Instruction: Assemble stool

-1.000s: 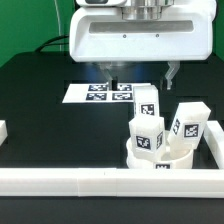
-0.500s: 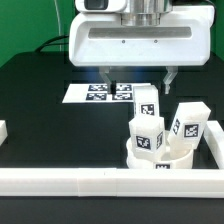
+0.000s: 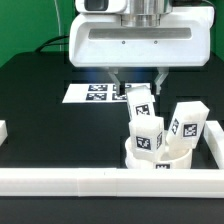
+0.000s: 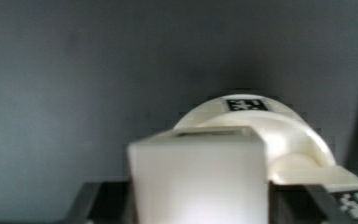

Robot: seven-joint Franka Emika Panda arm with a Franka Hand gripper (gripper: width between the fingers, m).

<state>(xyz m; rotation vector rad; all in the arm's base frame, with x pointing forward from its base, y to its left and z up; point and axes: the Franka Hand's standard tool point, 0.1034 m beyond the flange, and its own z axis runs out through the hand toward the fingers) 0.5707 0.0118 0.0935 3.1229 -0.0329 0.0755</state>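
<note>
The stool's round white seat (image 3: 172,158) sits at the front of the exterior view's right, with two tagged white legs (image 3: 148,135) (image 3: 188,122) standing on it. A third tagged leg (image 3: 143,103) stands slightly tilted just behind the seat. My gripper (image 3: 138,82) is over this leg, a finger on each side of its top. In the wrist view the leg (image 4: 197,165) fills the gap between the dark fingers (image 4: 108,205) of my gripper (image 4: 202,205), and the curved seat (image 4: 297,135) shows beyond it. The gripper is closing on this leg.
The marker board (image 3: 92,92) lies flat on the black table behind the gripper. A long white border rail (image 3: 90,181) runs along the front, another (image 3: 215,148) stands at the exterior view's right, and a short white piece (image 3: 3,130) at its left edge.
The fingers have come down and closed inward around the rear leg. That leg's top has tipped slightly. The seat and the right leg have shifted slightly left.
</note>
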